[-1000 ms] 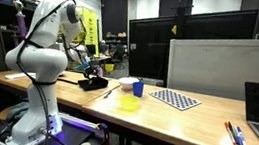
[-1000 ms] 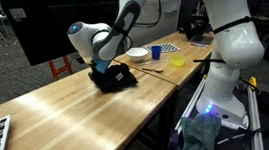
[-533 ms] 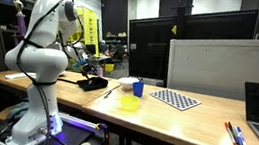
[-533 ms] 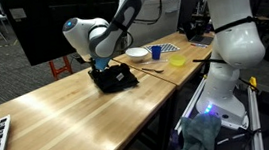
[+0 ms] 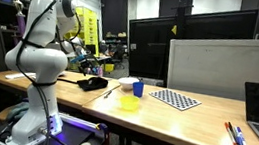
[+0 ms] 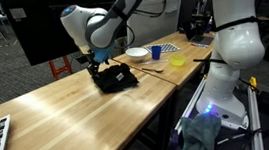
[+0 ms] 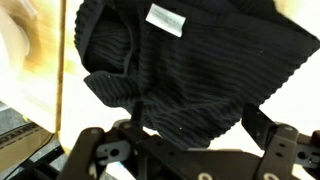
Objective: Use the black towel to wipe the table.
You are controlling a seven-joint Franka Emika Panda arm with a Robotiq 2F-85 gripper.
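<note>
My end effector (image 6: 97, 59) hangs spread wide just above the black towel (image 6: 115, 79), gripping nothing. The towel lies crumpled on the wooden surface (image 6: 69, 117); to its right sit a white bowl (image 6: 137, 54) and blue cup (image 6: 155, 53).

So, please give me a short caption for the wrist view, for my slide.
Open gripper above the crumpled black towel lying on the table.
</note>
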